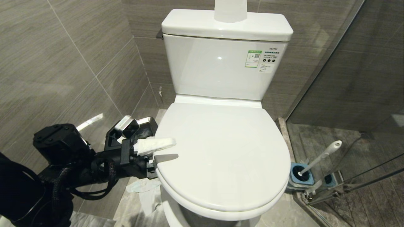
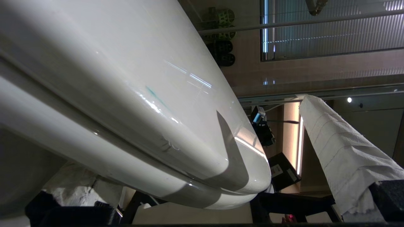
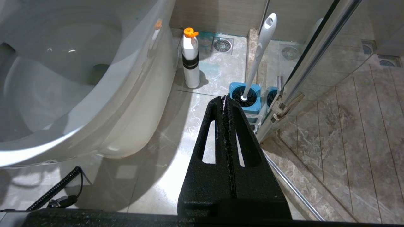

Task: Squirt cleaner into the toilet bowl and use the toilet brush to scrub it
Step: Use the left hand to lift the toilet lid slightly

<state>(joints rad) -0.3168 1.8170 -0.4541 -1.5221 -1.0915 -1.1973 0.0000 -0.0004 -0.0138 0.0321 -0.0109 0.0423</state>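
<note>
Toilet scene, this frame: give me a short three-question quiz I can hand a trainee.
1. True or false: the lid of the toilet bowl is raised.
2. Where is the toilet brush? A) in the left gripper B) in its blue holder on the floor C) inside the bowl
3. Fill in: the left gripper, fingers wrapped in white tissue, straddles the lid's ____ edge, and the right gripper is ____.

Key: 1 true; 2 B; 3 left, shut
</note>
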